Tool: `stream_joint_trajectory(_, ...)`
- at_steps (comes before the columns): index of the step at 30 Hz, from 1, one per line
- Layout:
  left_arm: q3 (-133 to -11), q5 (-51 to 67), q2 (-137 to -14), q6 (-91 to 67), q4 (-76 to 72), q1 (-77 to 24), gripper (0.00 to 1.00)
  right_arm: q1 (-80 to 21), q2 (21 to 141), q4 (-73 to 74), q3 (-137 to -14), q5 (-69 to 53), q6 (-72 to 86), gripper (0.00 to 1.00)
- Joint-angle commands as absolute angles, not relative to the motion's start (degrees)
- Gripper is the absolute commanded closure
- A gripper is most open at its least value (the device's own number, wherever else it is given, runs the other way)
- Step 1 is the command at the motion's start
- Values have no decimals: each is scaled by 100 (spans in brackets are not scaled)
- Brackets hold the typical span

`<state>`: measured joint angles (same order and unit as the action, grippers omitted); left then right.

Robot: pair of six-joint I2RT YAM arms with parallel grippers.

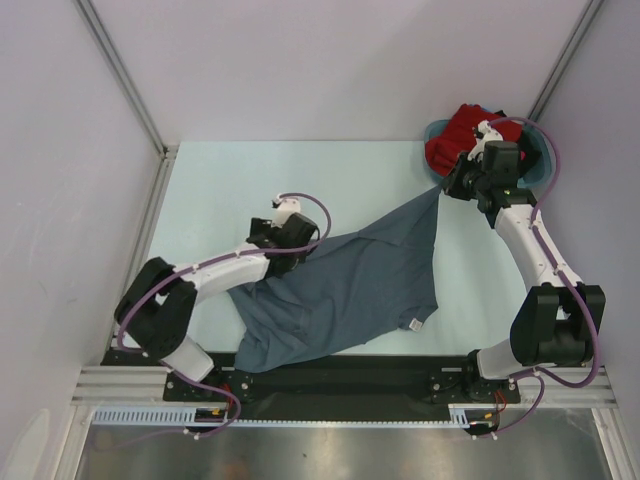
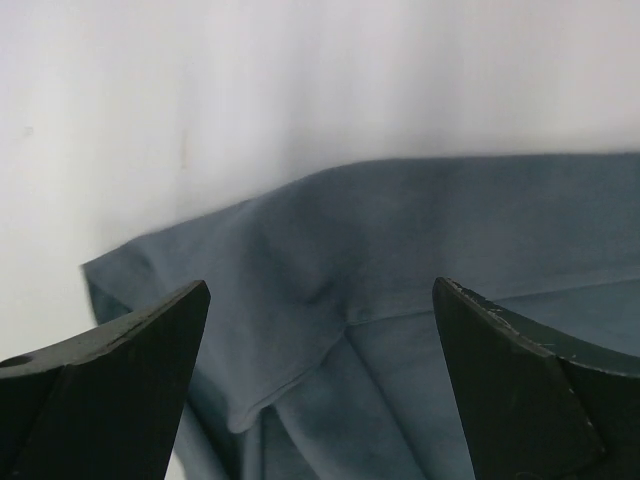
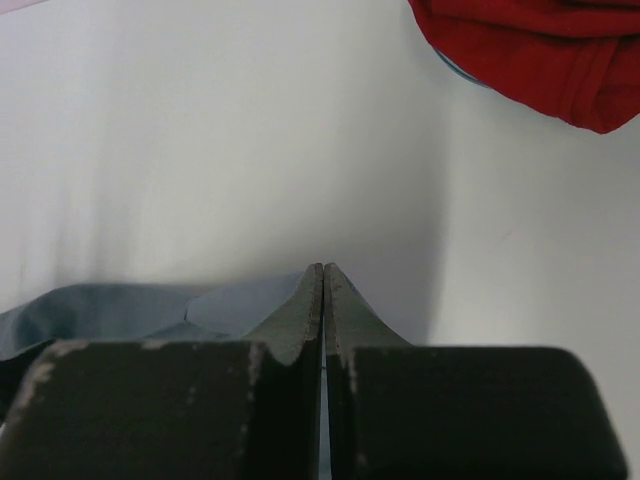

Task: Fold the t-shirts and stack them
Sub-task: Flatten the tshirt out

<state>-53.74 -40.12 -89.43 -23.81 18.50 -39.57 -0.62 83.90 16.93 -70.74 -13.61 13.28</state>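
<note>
A large slate-grey t-shirt point(image 1: 350, 290) lies crumpled across the table, with a small white label point(image 1: 415, 323) at its near right edge. One corner is pulled taut toward the far right. My right gripper point(image 1: 445, 190) is shut on that corner; in the right wrist view the fingers point(image 3: 324, 275) are pressed together with grey cloth point(image 3: 120, 305) behind them. My left gripper point(image 1: 298, 252) is open just above the shirt's left part; in the left wrist view it point(image 2: 320, 290) straddles a grey fold point(image 2: 330, 330). A red t-shirt point(image 1: 460, 135) lies bunched in the basin.
A teal plastic basin point(image 1: 540, 168) stands at the far right corner, just behind my right gripper; the red cloth point(image 3: 530, 50) hangs over its rim. Metal frame posts and pale walls bound the table at left, back and right.
</note>
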Motion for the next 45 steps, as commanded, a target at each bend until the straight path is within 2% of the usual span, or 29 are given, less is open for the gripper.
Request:
stream_joint_trajectory(1,-5739,-5201,-9237,-2127,2432,-4192,0,-44,8376,1582,-7207,-1424,1266,100)
stream_joint_trajectory(7,-5871,-5494,-9501,-2145,2909,-4438,0,-53,8402,1556,-7198,-1468,1292,100)
stream_joint_trajectory(18,-5607,-4132,-8851,-1531,3103,-4491,1,-44,8437,1521,-7190,-1582,1318,100)
stream_joint_trajectory(24,-5722,-3701,-9254,-740,3339,-4491,8,-44,8429,1529,-7189,-1617,1327,100)
stream_joint_trajectory(31,-5458,-3665,-9580,-255,3068,-4465,10,-44,8446,1503,-7181,-1670,1336,100)
stream_joint_trajectory(45,-5476,-4517,-9624,-413,2742,-4114,12,149,8613,1406,-7172,-1854,1380,100)
